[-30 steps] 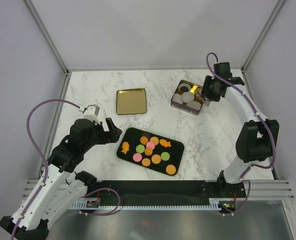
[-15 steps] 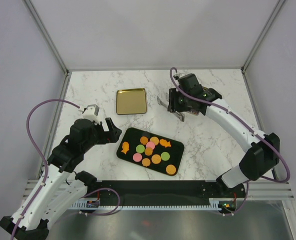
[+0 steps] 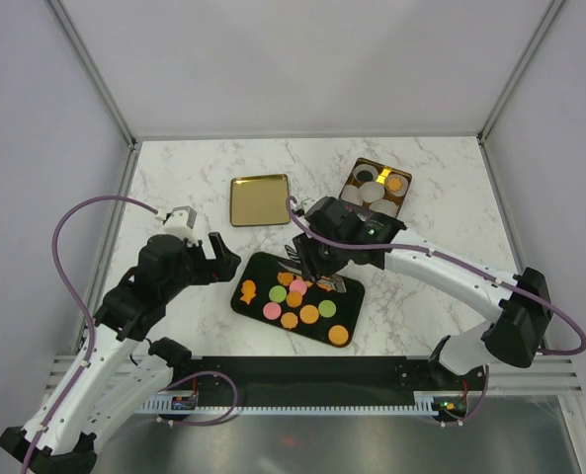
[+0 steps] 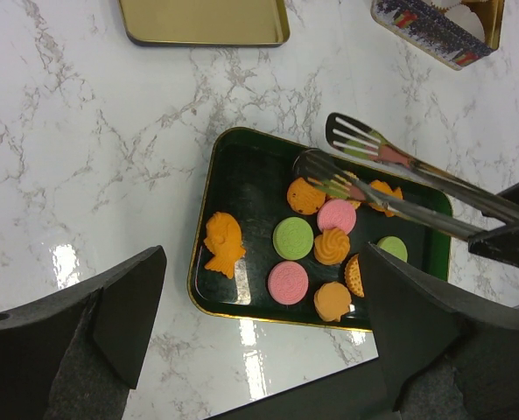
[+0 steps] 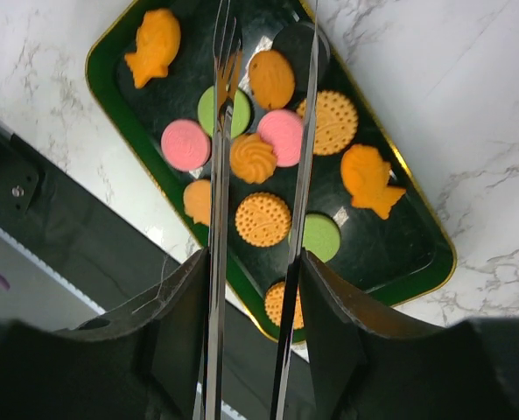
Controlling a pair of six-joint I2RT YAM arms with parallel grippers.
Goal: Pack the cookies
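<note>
1. The right gripper (image 5: 255,293) is clamped on the handles of metal tongs (image 5: 217,175), whose 2 arms stand apart.
2. The cookies (image 5: 255,157) lie directly beneath it on a dark tray (image 5: 390,249), several of them between the tong arms.
3. The left gripper (image 3: 223,257) hangs spread wide, holding nothing, with the tray just ahead of its fingers.
4. Farther out than the right gripper, a tin (image 3: 352,207) holds white paper cups (image 3: 364,174) and 1 orange cookie (image 3: 397,183).

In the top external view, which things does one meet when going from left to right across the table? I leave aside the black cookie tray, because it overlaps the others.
left claw, open → gold tray → tin holding white paper cups
</note>
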